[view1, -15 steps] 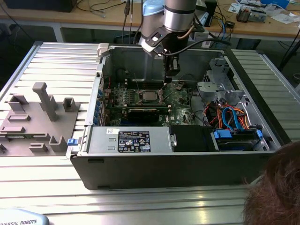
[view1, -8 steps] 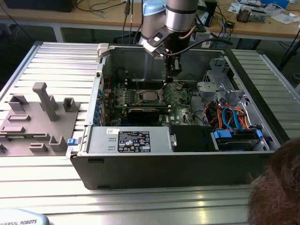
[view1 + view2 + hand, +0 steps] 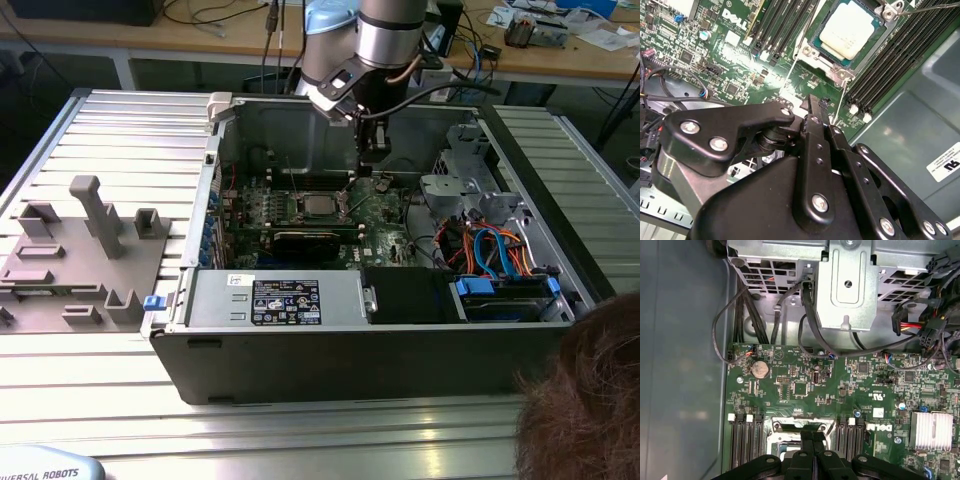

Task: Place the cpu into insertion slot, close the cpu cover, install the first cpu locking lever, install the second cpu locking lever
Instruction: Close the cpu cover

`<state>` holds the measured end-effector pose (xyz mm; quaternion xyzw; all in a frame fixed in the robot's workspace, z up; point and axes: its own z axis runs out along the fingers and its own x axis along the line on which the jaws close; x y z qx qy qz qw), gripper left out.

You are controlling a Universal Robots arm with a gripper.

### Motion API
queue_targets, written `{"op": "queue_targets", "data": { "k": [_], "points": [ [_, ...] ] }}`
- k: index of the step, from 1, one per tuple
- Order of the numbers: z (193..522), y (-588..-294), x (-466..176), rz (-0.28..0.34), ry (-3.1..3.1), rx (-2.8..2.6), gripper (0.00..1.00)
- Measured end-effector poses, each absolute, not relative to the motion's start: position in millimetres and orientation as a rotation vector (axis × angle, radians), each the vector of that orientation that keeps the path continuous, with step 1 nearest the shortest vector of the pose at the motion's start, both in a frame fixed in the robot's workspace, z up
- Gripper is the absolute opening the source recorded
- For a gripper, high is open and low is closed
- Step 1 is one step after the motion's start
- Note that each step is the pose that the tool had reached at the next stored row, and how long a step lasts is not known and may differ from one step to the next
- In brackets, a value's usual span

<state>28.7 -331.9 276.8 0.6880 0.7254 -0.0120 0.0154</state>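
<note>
The cpu sits socketed, the cpu cover down around it. Your gripper hovers near, on the exterior view's right, fingers pressed together.

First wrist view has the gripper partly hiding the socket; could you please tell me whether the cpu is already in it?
Observer: Yes. In the second wrist view the cpu sits in the socket, silver top up.
Operator: Thank you. Where is the gripper relative to it?
Observer: In the exterior view the gripper reaches down into the case, on the exterior view's right of the cpu.
</note>
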Motion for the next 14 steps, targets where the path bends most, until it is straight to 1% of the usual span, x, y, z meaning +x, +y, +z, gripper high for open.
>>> {"op": "queue_targets", "data": {
  "k": [14],
  "points": [
    [276.8,-331.9,36.8,-0.037,2.257,2.141,0.11]
  ]
}}
